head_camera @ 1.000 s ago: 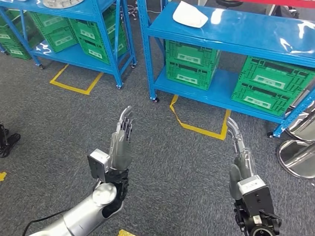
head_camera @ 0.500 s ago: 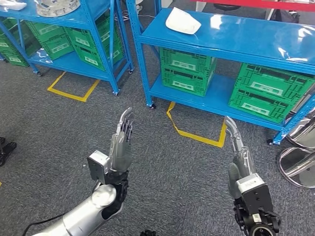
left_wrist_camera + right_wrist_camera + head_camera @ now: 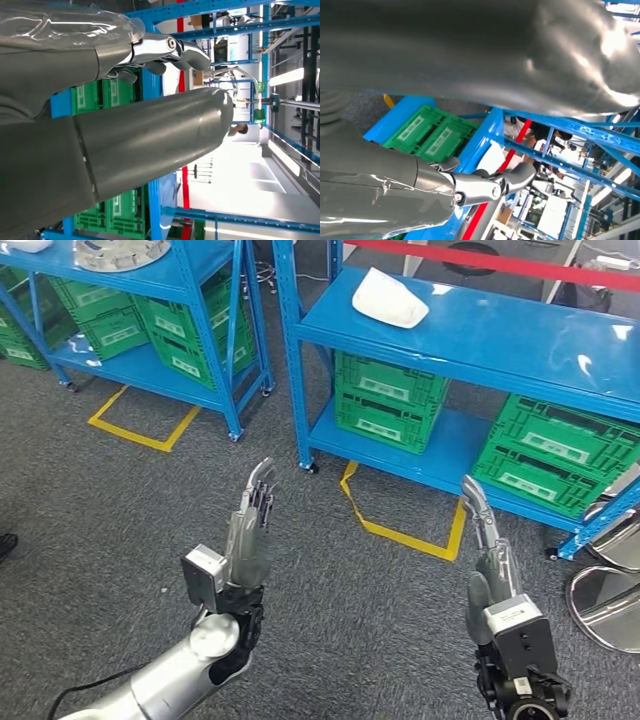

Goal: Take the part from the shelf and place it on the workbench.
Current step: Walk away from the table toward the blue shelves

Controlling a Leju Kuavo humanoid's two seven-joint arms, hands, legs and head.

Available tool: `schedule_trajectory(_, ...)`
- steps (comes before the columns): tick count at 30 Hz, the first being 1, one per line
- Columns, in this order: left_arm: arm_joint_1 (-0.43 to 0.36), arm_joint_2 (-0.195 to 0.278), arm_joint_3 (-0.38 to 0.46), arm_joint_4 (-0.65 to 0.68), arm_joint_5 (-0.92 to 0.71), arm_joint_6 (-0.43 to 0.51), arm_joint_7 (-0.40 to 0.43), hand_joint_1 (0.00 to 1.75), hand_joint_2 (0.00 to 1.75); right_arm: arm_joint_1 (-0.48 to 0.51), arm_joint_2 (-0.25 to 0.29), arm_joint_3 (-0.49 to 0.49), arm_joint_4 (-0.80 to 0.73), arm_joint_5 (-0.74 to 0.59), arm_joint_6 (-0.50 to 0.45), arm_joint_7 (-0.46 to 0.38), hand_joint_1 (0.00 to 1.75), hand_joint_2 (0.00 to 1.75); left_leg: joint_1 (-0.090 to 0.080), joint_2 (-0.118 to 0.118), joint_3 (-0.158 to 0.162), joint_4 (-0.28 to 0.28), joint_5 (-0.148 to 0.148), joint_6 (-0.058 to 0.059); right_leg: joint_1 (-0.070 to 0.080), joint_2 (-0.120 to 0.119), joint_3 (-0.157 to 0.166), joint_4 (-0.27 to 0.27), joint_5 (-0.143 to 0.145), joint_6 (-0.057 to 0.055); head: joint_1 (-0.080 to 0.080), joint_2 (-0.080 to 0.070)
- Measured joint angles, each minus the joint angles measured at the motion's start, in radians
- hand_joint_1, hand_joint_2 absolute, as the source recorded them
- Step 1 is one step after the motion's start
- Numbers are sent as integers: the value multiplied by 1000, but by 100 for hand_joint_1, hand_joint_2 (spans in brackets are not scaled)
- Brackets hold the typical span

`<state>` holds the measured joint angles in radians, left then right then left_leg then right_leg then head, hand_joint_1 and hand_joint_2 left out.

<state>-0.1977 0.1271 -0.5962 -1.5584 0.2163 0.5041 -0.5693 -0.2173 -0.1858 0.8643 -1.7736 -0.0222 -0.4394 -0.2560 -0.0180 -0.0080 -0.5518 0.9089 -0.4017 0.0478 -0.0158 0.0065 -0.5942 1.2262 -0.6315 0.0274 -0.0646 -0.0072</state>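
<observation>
- You have green crates (image 3: 389,400) on the bottom board of the blue shelf (image 3: 483,325) ahead, with a stack of two further right on the same board; you cannot see into any of them from the head view.
- The white part (image 3: 390,297) lies on the top board of that shelf, near its left end, with nothing touching it.
- A second blue shelf (image 3: 181,280) stands to the left, with more green crates (image 3: 181,330) on its lower board and a round silvery plate (image 3: 121,252) on top.
- Your left hand (image 3: 249,530) is raised over the grey carpet (image 3: 113,520), fingers straight and close together, holding nothing, well short of the shelf.
- Your right hand (image 3: 490,560) is also up, fingers extended and empty, near the yellow floor tape (image 3: 400,530).
- The left wrist view gives you what the head view does not: a bright hall beyond the shelves and a person (image 3: 238,130) far off, past the thick grey thumb (image 3: 151,135).
- The right wrist view shows the crates (image 3: 429,132) side-on, the red tape (image 3: 497,172), and people behind the frames.
</observation>
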Motion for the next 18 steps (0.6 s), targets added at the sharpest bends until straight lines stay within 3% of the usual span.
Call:
schedule_trajectory(1,1,0,0,0,0,0,0,0,0,1,0,0,0,1,0,0,0,0,-2,-1,8,1,-7,1,0,0,-14,-5,13,-1,2,0)
schedule_trajectory(2,1,0,0,0,0,-1,0,0,0,2,0,0,0,1,0,0,0,0,-4,-3,18,2,-15,0,1,0,-10,-46,51,-4,3,0)
schedule_trajectory(4,1,0,0,0,-1,-1,-1,0,0,2,0,0,0,2,0,0,0,0,-5,-4,39,2,-31,-1,7,0,29,-182,151,-18,5,0)
schedule_trajectory(6,0,0,0,1,-1,0,-2,0,0,0,0,0,1,2,0,0,0,0,-3,-4,44,3,-40,-7,17,-1,54,-273,188,-31,8,0)
schedule_trajectory(8,0,-1,0,0,0,0,-4,0,0,-1,0,1,1,3,-3,2,0,0,-3,-3,41,10,-41,-17,22,-1,60,-297,181,-45,8,0)
schedule_trajectory(10,-1,-1,0,0,0,0,-5,0,0,0,0,1,-2,6,-8,5,0,0,-4,-2,36,38,-51,-27,13,-1,81,-308,187,-56,7,0)
schedule_trajectory(11,-3,-1,0,-1,0,-1,-6,0,0,0,0,1,-3,7,-11,7,0,0,-2,-2,18,75,-66,-34,8,-1,93,-312,187,-58,6,0)
schedule_trajectory(12,-5,-1,0,-1,0,-1,-6,0,0,0,0,1,-4,8,-13,9,0,0,3,-2,-15,134,-88,-43,4,-2,100,-315,185,-59,3,0)
schedule_trajectory(14,-3,-1,0,-1,0,-1,-7,0,0,0,0,1,-5,9,-15,11,0,0,16,0,-112,278,-135,-61,-1,-2,107,-316,176,-57,-3,0)
schedule_trajectory(15,0,0,0,-1,1,-1,-7,0,0,2,0,1,-5,9,-15,12,0,0,23,0,-151,323,-144,-69,-4,-2,111,-316,171,-54,-4,0)
schedule_trajectory(16,2,0,0,-1,1,-1,-7,0,0,2,0,1,-5,9,-16,12,0,0,29,0,-172,331,-132,-74,-8,-1,117,-316,164,-49,-4,0)
schedule_trajectory(18,3,0,0,-1,1,1,-7,0,0,3,0,2,-5,9,-16,12,0,0,39,2,-146,229,-49,-82,-16,0,138,-316,149,-39,-7,0)
